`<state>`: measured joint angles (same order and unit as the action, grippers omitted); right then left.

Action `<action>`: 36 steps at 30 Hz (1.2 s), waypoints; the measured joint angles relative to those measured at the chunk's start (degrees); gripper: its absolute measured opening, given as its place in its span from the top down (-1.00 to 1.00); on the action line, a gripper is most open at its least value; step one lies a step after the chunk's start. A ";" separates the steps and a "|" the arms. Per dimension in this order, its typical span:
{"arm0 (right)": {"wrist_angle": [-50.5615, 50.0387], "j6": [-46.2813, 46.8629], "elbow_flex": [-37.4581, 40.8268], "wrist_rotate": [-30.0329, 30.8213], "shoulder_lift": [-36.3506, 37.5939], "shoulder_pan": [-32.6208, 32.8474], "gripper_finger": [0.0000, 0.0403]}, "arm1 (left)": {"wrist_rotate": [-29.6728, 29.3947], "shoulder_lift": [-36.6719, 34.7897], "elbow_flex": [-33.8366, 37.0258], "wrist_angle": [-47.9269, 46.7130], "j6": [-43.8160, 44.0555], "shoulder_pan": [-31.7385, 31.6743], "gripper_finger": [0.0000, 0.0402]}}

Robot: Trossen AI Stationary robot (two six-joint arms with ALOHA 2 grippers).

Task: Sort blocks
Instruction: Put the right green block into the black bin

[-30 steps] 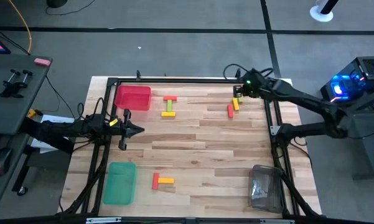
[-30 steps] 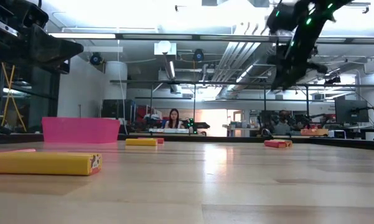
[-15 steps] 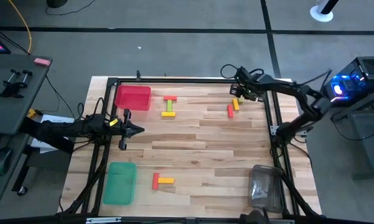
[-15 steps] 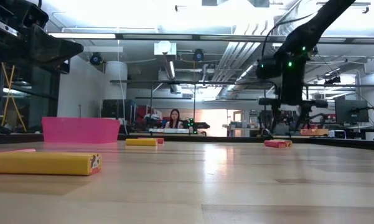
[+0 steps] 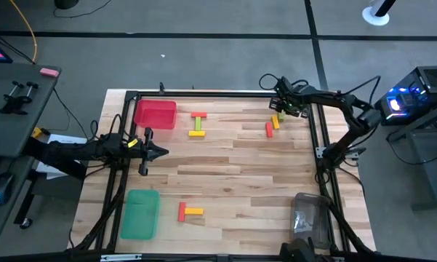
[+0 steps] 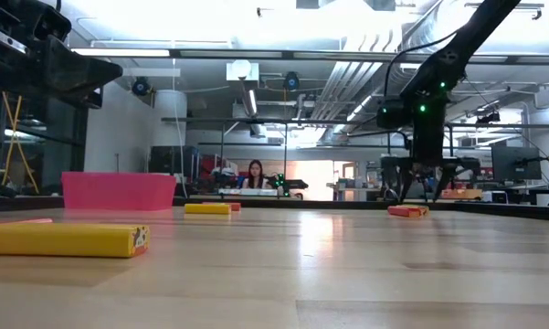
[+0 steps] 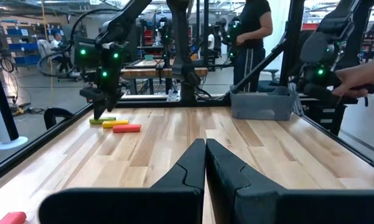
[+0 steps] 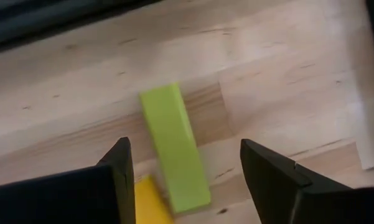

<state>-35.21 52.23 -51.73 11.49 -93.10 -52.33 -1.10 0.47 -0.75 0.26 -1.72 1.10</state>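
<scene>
My right gripper [image 8: 187, 177] hangs open at the table's far right, fingers pointing down, low over a cluster of blocks. A light green block [image 8: 173, 144] lies flat on the wood between the two fingers and apart from both. A yellow block [image 8: 150, 200] lies against it, and a red block [image 5: 269, 129] lies close by. More blocks lie near the red tray [image 5: 198, 124] and near the green tray [image 5: 189, 211]. My left gripper [image 5: 161, 152] waits shut at the table's left side, holding nothing.
A red tray [image 5: 155, 114] stands at the far left, a green tray [image 5: 139, 213] at the near left and a clear tray [image 5: 310, 218] at the near right. A black frame rail [image 5: 316, 131] runs along the right edge beside my right gripper. The middle of the table is bare wood.
My right gripper has come down from high above the table to just over the blocks at the far right, turning from a slant to pointing straight down. The blocks have not moved.
</scene>
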 joint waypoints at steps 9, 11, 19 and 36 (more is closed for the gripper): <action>1.89 -3.22 -0.59 -0.18 -5.21 0.29 0.34 | 0.00 0.00 0.02 0.00 0.01 0.01 1.00; 1.91 -4.52 -0.57 0.33 -5.31 0.57 0.42 | 0.02 0.00 0.01 0.00 0.00 0.01 1.00; 0.98 -9.55 -0.58 0.03 -5.44 0.60 0.96 | 0.01 0.00 0.01 0.00 0.01 0.02 1.00; -5.36 -13.02 -0.13 -2.15 10.88 1.16 1.00 | 0.00 0.00 0.00 0.01 0.00 0.01 1.00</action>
<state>-40.57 39.21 -51.86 9.33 -82.22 -51.16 -1.10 0.47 -0.75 0.27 -1.72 1.11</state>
